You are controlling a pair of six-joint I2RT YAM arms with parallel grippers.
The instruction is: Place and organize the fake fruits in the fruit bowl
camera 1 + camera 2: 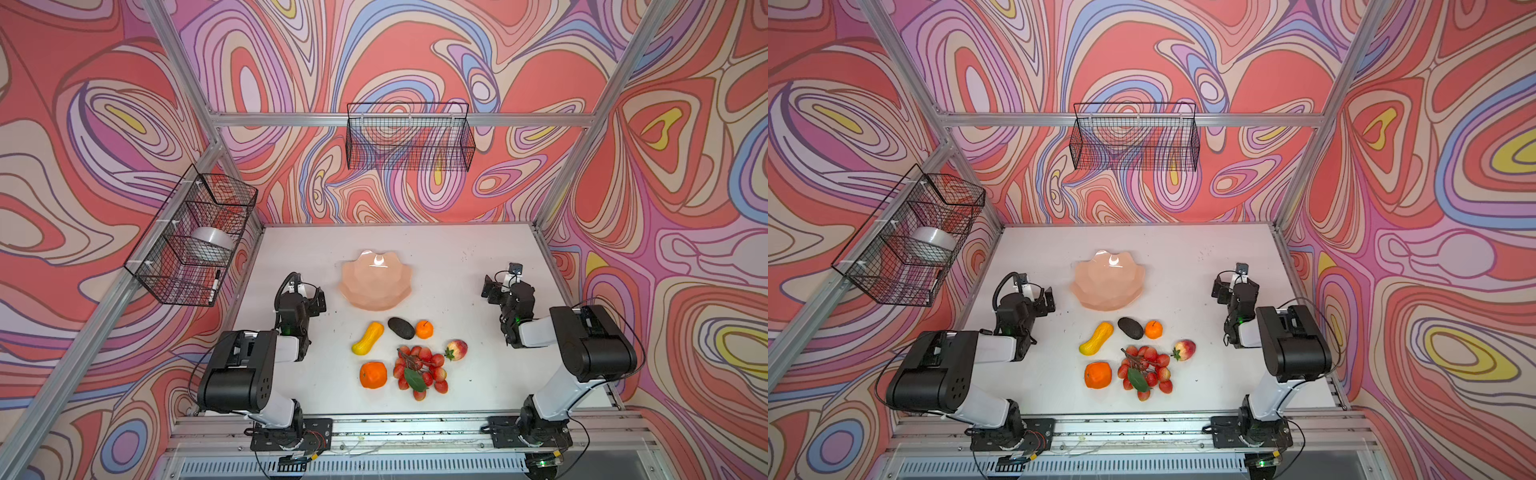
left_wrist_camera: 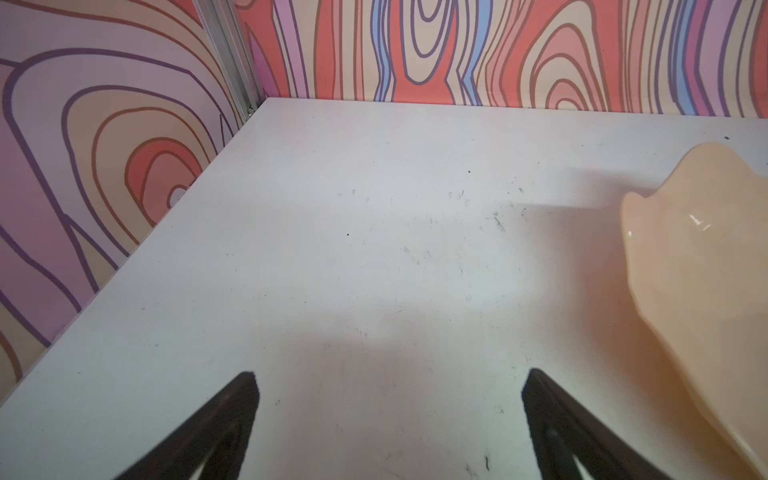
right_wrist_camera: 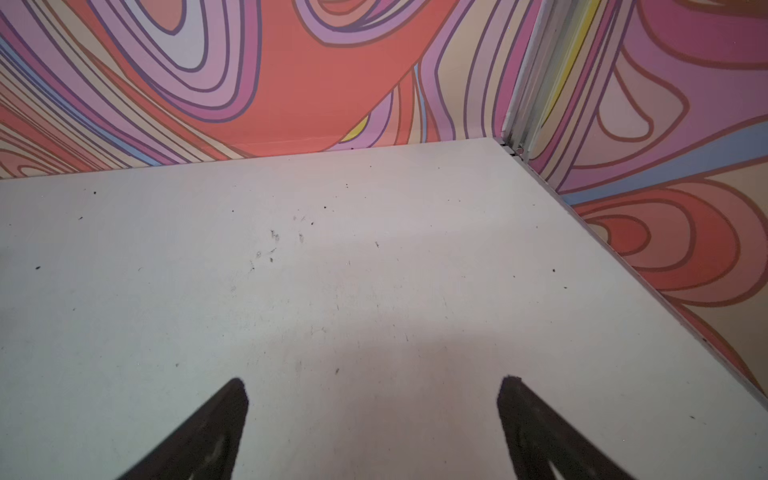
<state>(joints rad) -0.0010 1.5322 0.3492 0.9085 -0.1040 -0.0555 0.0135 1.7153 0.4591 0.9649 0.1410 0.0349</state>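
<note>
The peach-pink fruit bowl [image 1: 376, 282] [image 1: 1106, 280] stands empty mid-table. In front of it lie the fake fruits: a yellow gourd [image 1: 367, 337], a dark avocado [image 1: 401, 328], a small tangerine [image 1: 424, 329], a peach [image 1: 457, 349], a big orange [image 1: 372, 375] and a bunch of red berries [image 1: 422, 370]. My left gripper [image 1: 311, 297] [image 2: 390, 382] is open over bare table left of the bowl [image 2: 698, 270]. Right of the bowl, my right gripper [image 1: 496, 286] [image 3: 376, 386] is open and empty, with no fruit in its wrist view.
A black wire basket [image 1: 195, 241] on the left wall holds a white round thing [image 1: 212, 245] and a marker [image 1: 215, 284]. A second wire basket [image 1: 409, 137] hangs on the back wall. Patterned walls close the white table [image 1: 457, 257] on three sides.
</note>
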